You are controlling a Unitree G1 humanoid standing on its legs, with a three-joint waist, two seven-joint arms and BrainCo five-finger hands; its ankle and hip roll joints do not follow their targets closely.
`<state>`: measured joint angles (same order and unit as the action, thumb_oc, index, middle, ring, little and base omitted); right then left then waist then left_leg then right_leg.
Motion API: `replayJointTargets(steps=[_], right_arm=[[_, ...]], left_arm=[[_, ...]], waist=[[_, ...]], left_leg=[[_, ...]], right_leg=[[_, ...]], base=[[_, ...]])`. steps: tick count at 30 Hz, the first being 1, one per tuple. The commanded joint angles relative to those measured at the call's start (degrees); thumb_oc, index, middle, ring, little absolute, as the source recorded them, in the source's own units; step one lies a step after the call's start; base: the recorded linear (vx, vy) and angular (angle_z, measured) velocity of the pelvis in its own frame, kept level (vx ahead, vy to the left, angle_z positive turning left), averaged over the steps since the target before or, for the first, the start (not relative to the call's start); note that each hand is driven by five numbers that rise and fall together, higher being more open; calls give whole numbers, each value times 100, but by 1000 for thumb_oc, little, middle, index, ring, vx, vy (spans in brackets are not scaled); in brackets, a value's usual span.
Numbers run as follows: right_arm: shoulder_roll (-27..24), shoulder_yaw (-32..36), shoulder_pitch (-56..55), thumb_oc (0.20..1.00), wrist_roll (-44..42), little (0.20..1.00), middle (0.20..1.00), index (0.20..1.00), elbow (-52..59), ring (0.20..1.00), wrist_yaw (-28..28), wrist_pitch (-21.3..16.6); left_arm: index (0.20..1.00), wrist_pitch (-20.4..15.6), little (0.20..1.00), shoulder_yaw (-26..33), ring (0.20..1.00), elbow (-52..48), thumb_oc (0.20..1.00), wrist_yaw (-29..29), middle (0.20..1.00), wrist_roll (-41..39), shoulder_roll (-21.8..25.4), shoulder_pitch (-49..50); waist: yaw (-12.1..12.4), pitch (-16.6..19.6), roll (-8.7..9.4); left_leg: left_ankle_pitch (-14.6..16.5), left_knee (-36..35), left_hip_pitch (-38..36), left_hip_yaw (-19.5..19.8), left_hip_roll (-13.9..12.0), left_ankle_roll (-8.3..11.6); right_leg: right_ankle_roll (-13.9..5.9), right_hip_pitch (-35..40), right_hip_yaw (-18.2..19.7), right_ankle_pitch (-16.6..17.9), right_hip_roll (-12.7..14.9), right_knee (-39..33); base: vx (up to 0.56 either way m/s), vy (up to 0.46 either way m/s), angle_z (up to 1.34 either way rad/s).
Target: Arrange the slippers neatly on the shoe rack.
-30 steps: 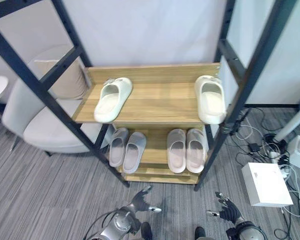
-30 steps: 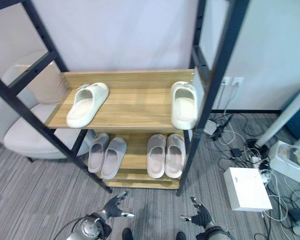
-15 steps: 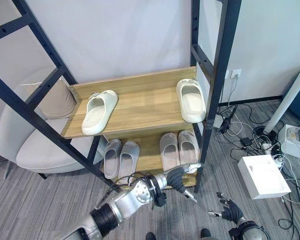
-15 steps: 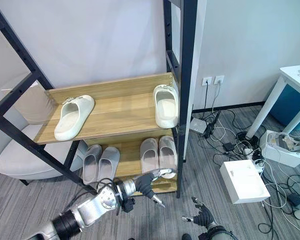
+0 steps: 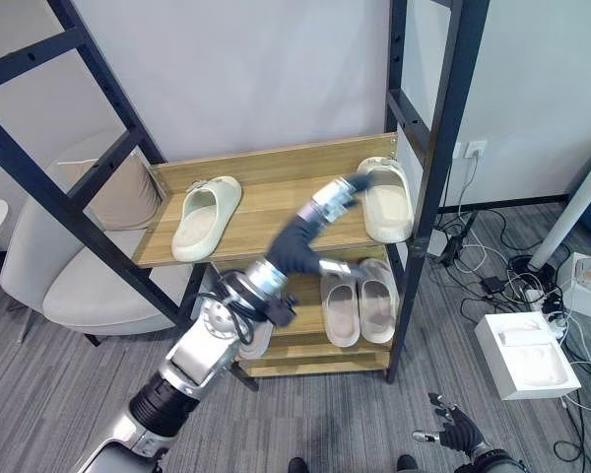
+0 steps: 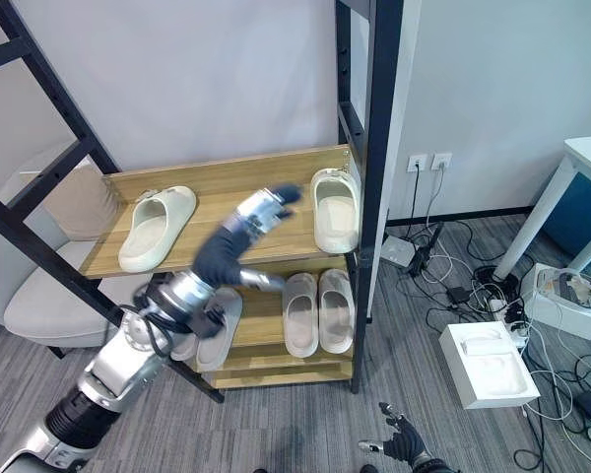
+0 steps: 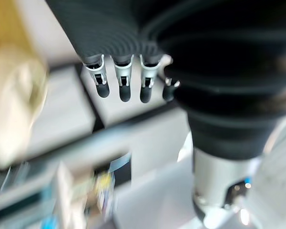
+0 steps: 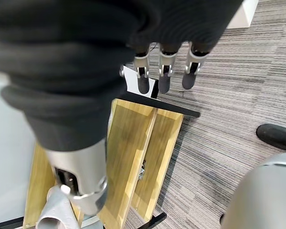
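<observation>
Top shelf [image 5: 276,212]: left slipper [image 5: 205,217] at left end, right slipper [image 5: 386,199] at right end, well apart | left hand [image 5: 325,212] over shelf between them, nearer right slipper | lower shelf [image 5: 305,310]: two pairs [image 5: 360,304] side by side | chair [image 5: 79,276] left of rack | white box [image 5: 527,355] on floor, right | right hand [image 5: 456,434] low, front right

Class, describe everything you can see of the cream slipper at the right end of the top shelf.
The cream slipper is an closed-toed slide of smooth, foam-like material with a broad upper. It lies flat and sole-down on the wooden top shelf, at the right end beside the black upright. The left hand reaches beside it; whether they touch is unclear.
</observation>
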<state>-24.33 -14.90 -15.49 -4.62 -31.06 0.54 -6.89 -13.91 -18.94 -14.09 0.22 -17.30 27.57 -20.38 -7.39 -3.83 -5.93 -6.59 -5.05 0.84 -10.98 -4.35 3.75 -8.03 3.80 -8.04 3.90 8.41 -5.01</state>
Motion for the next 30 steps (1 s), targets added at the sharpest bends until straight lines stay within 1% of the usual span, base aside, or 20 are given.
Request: replayJointTargets(steps=[1, 2, 3, 5, 6, 9, 10, 11, 15, 16, 18, 19, 20, 25, 30], right_arm=[[199, 173, 190, 1000, -163, 1000, 1000, 1000, 176, 1000, -11, -176], [185, 201, 174, 1000, -164, 1000, 1000, 1000, 157, 1000, -21, -189], [144, 193, 173, 1000, -158, 1000, 1000, 1000, 164, 1000, -27, -198], [138, 217, 161, 1000, -169, 1000, 1000, 1000, 173, 1000, -27, -205], [73, 271, 117, 1000, -184, 1000, 1000, 1000, 183, 1000, -54, -228], [2, 335, 61, 1000, -217, 1000, 1000, 1000, 232, 1000, -73, -251], [8, 334, 65, 1000, -218, 1000, 1000, 1000, 231, 1000, -73, -252], [-30, 355, 45, 1000, -219, 1000, 1000, 1000, 252, 1000, -68, -269], [-85, 381, 15, 1000, -221, 1000, 1000, 1000, 319, 1000, -72, -302], [-106, 368, 13, 1000, -219, 1000, 1000, 1000, 328, 1000, -71, -303], [-107, 366, 10, 1000, -222, 1000, 1000, 1000, 352, 1000, -69, -309], [-139, 364, 14, 1000, -223, 1000, 1000, 1000, 384, 1000, -59, -331], [-144, 368, 14, 1000, -226, 1000, 1000, 1000, 394, 1000, -50, -339], [-163, 334, 2, 1000, -223, 1000, 1000, 1000, 469, 1000, -44, -357], [-216, 304, 22, 1000, -213, 1000, 1000, 1000, 566, 1000, -21, -379]], left_arm=[[1000, -314, 1000, 382, 1000, 636, 1000, 1212, 1000, 1747, 496, -924], [1000, -264, 1000, 475, 1000, 844, 1000, 1419, 1000, 1998, 582, -978], [1000, -152, 1000, 574, 1000, 1123, 1000, 1671, 1000, 2449, 767, -1133], [1000, -165, 1000, 594, 1000, 1209, 1000, 1770, 1000, 2540, 789, -1198], [1000, -15, 1000, 695, 1000, 1521, 1000, 1928, 1000, 3107, 1154, -1311], [1000, 152, 1000, 732, 1000, 1998, 1000, 2214, 1000, 3649, 1585, -1473], [1000, 149, 1000, 717, 1000, 2014, 1000, 2227, 1000, 3656, 1587, -1489], [1000, 268, 1000, 721, 1000, 2319, 1000, 2399, 1000, 3920, 1785, -1557], [1000, 519, 1000, 690, 1000, 2782, 1000, 2617, 1000, 4428, 2158, -1715], [1000, 649, 1000, 630, 1000, 3021, 1000, 2666, 1000, 4599, 2299, -1780], [1000, 684, 1000, 567, 1000, 3130, 1000, 2698, 1000, 4634, 2325, -1860], [1000, 827, 1000, 446, 1000, 3299, 1000, 2728, 1000, 4918, 2541, -1972], [1000, 873, 1000, 369, 1000, 3420, 1000, 2720, 1000, 5007, 2630, -2012], [1000, 1043, 1000, 264, 1000, 4091, 1000, 2723, 1000, 4957, 2723, -2097], [1000, 1293, 1000, -18, 1000, 4683, 1000, 2821, 1000, 5139, 2843, -2410]], waist=[[68, -77, 291], [55, -85, 286], [39, -80, 275], [34, -90, 277], [-3, -80, 264], [-53, -77, 246], [-52, -78, 251], [-79, -75, 245], [-126, -83, 247], [-146, -84, 240], [-149, -81, 250], [-158, -80, 254], [-158, -79, 259], [-184, -108, 275], [-220, -159, 290]], left_leg=[[424, 5, -383, -10, 10, 190], [433, 5, -387, -20, 15, 189], [441, 5, -391, -36, 13, 192], [444, 5, -393, -48, 11, 193], [460, 5, -395, -66, 16, 195], [480, 5, -391, -102, 36, 195], [481, 5, -389, -103, 36, 195], [493, 5, -377, -125, 46, 192], [511, 5, -344, -159, 61, 189], [510, 5, -326, -175, 65, 188], [513, 5, -311, -182, 70, 187], [520, 5, -286, -194, 73, 184], [522, 5, -271, -200, 72, 181], [529, 5, -246, -231, 79, 179], [516, 5, -153, -246, 88, 165]], right_leg=[[-147, 95, 18, -284, 74, 1], [-153, 89, 39, -280, 78, 1], [-158, 78, 59, -273, 78, 1], [-162, 75, 71, -268, 80, 1], [-174, 54, 105, -261, 84, 1], [-196, 1, 146, -244, 93, 1], [-196, -1, 146, -244, 93, 1], [-205, -40, 172, -229, 103, 1], [-224, -116, 226, -200, 111, 1], [-232, -148, 237, -197, 110, 1], [-237, -170, 239, -189, 113, 1], [-246, -203, 253, -170, 116, 1], [-250, -220, 266, -162, 116, 1], [-271, -279, 293, -141, 118, 1], [-288, -399, 324, -96, 125, 1]], base=[[0, 0, 0], [0, 0, 0], [0, 0, 0], [15, 7, -2], [38, 19, -4], [27, 21, -9], [25, 26, -4], [26, 26, -4], [21, 24, -12], [11, 18, -13], [3, 7, -5], [0, 0, 0], [0, 0, 0], [3, 3, -1], [-8, 9, -3]])
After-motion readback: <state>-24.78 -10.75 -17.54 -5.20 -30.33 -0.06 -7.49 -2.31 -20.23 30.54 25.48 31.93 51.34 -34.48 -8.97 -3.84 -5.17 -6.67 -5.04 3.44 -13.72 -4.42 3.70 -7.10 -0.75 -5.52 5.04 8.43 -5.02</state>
